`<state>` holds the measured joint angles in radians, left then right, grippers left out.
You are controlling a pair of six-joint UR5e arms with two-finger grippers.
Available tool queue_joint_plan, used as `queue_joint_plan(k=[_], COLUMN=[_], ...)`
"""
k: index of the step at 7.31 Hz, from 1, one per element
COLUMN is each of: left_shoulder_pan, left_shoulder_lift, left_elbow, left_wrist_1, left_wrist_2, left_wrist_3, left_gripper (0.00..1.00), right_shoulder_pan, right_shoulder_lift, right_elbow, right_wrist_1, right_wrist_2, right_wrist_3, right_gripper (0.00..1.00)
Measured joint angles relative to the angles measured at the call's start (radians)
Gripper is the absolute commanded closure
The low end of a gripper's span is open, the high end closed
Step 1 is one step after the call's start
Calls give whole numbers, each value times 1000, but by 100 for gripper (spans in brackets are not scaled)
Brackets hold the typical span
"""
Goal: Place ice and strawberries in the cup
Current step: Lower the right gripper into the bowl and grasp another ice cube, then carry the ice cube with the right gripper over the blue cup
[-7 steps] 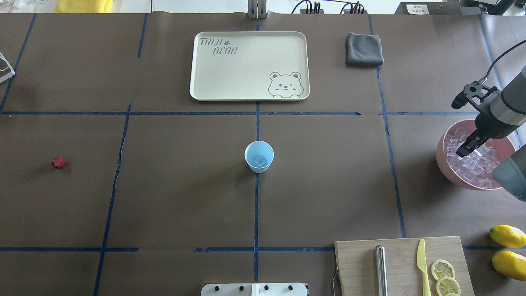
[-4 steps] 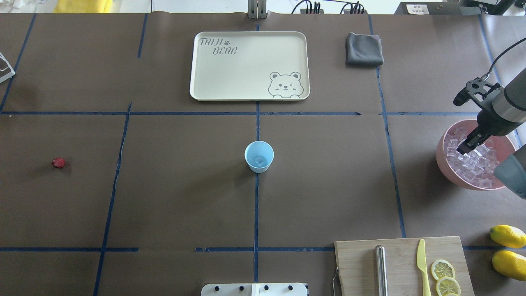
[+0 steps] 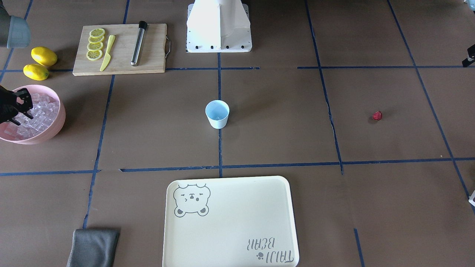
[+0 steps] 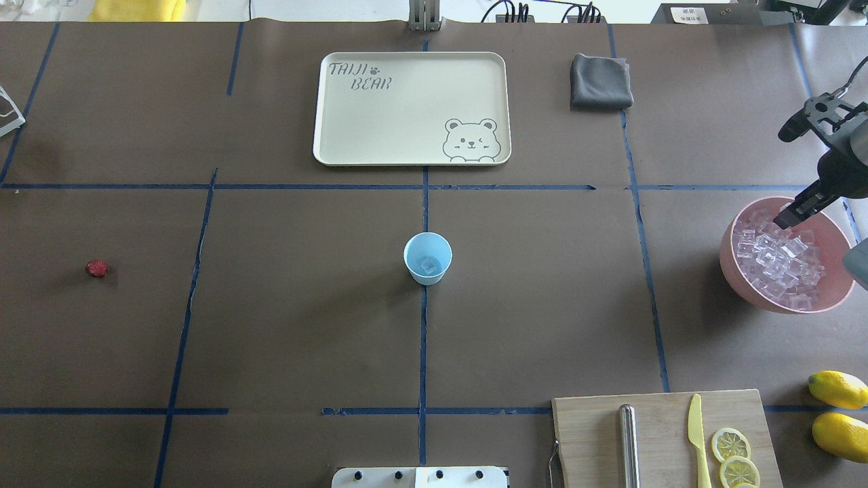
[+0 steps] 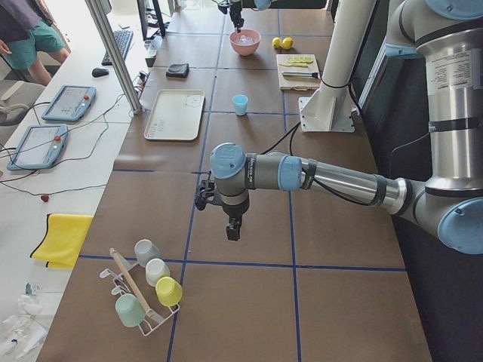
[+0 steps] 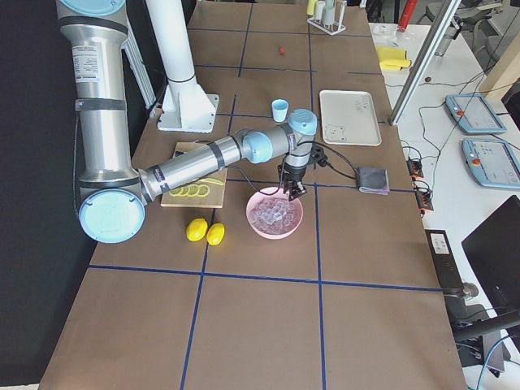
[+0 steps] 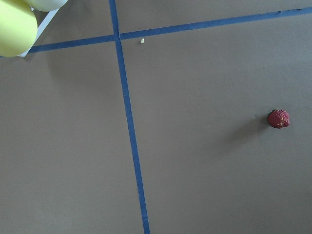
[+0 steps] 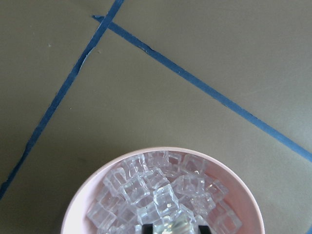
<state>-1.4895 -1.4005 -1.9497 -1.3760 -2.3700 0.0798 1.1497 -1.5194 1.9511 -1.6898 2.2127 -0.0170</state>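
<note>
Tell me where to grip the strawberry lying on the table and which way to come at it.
Grip the strawberry across its widest middle, coming straight down from above. It is small and roundish and lies low on the flat table, so a sideways approach would probably scrape the surface. Bare paper surrounds it, leaving room for both fingers. The left claw looks like the nearer one.
</note>
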Motion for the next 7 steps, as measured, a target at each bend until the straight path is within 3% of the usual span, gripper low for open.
queue_joint_plan(k=[3,5,7], left_shoulder_pan=[0,0,0], left_shoulder_lift=[1,1,1], left_elbow=[0,0,0], left_wrist_1=[0,0,0], left_wrist_2=[0,0,0], left_wrist_3=[0,0,0], left_gripper=[0,0,0], right_shoulder_pan=[90,97,59], right_shoulder_lift=[11,25,105], right_elbow=[62,88,101], right_wrist_1=[-80,-79,-81], right_wrist_2=[60,77,78], right_wrist_3=[205,427,582], right_gripper=[100,100,98])
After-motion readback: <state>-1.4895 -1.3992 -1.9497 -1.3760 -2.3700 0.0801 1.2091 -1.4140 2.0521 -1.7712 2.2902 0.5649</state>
